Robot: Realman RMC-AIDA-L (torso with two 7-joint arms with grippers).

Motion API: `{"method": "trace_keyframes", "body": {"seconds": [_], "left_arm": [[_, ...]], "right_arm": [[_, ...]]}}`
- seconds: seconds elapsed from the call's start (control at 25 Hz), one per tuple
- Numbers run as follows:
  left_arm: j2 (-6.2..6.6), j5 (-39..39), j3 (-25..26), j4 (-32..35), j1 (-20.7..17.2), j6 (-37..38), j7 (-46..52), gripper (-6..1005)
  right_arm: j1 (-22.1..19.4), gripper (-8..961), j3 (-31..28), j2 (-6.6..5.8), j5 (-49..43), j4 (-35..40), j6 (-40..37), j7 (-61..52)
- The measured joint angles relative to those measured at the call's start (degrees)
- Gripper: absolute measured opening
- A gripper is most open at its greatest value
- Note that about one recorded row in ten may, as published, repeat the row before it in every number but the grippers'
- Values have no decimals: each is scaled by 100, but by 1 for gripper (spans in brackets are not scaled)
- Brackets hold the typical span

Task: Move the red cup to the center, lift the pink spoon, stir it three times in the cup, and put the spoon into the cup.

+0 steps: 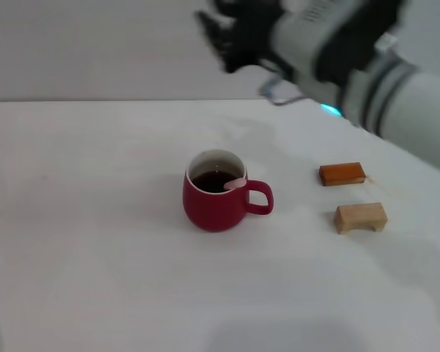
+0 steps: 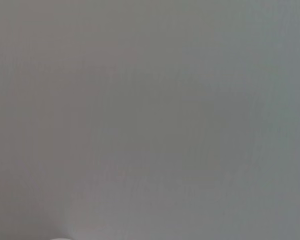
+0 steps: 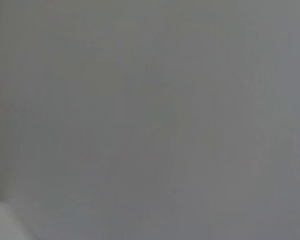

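Note:
The red cup [image 1: 215, 199] stands near the middle of the white table [image 1: 95, 220] in the head view, handle to the right, with dark liquid inside. The pale pink handle tip of the pink spoon [image 1: 235, 183] rests on the cup's right rim; its metal bowl is hidden in the liquid. My right gripper [image 1: 224, 33] is raised high above and behind the cup, well apart from it, and holds nothing. My left gripper is out of view. Both wrist views show only blank grey.
An orange-brown block [image 1: 342, 174] and a tan wooden block [image 1: 360, 218] lie right of the cup. The right arm [image 1: 367, 81] reaches across the upper right. A grey wall stands behind the table.

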State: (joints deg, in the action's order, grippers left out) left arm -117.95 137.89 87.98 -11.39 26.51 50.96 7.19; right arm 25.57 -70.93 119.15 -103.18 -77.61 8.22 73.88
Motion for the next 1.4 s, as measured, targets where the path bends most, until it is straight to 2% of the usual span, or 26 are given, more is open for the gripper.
{"method": "trace_keyframes", "body": {"seconds": [0.12, 0.16, 0.2, 0.4, 0.52, 0.68, 0.72, 0.76, 0.8, 0.88, 0.92, 0.96, 1.04, 1.08, 1.16, 1.32, 1.36, 1.4], "left_arm": [[1, 0, 0, 4, 1, 2, -24, 847], [1, 3, 0, -1, 2, 2, -29, 847], [1, 3, 0, -1, 2, 2, -29, 847], [1, 11, 0, -28, 3, -2, -32, 847], [1, 24, 0, -32, 12, -5, -32, 847], [1, 34, 0, -36, 47, -16, -34, 847], [1, 35, 0, -38, 51, -16, -33, 847], [1, 36, 0, -38, 55, -16, -33, 847], [0, 37, -1, -40, 58, -17, -33, 847], [0, 39, -1, -44, 69, -17, -34, 847], [1, 36, 0, -44, 73, -17, -34, 847], [0, 39, -1, -45, 99, -17, -34, 847], [0, 39, -1, -45, 99, -17, -34, 847], [0, 34, 0, -46, 114, -17, -33, 847], [0, 30, -1, -46, 119, -17, -33, 847], [0, 23, -1, -30, 127, -17, -30, 847], [0, 23, -1, -30, 127, -17, -30, 847], [0, 24, 0, -14, 127, -17, -30, 847]], "right_arm": [[-550, 209, 164, 1, 527, -99, -828, 180], [-834, 208, 230, 1, 640, -119, -1361, 167], [-834, 207, 230, 1, 640, -119, -1361, 167], [-1307, 204, 378, -14, 603, 145, -2780, -405], [-1387, 204, 399, -29, 580, 298, -3135, -648], [-1469, 205, 451, -31, -56, 722, -3838, -1465], [-1465, 205, 508, -29, -392, 896, -4122, -1861], [-1419, 205, 652, -28, -1214, 1450, -4913, -2862], [-1419, 203, 652, -28, -1214, 1450, -4913, -2862], [-1365, 198, 728, -29, -2132, 2144, -5899, -4071], [-1342, 198, 737, -30, -2576, 2553, -6416, -4744], [-1265, 198, 699, -31, -3239, 3440, -7519, -6095], [-1150, 199, 625, -31, -3525, 4392, -8508, -7318], [-1150, 199, 625, -31, -3525, 4392, -8508, -7318], [-1128, 198, 530, -32, -3441, 5129, -9291, -8277], [-1291, 195, 480, -41, -3366, 5266, -9239, -8430], [-1371, 195, 478, -102, -3387, 5290, -9011, -8405], [-1371, 195, 478, -102, -3387, 5290, -9011, -8405]]}}
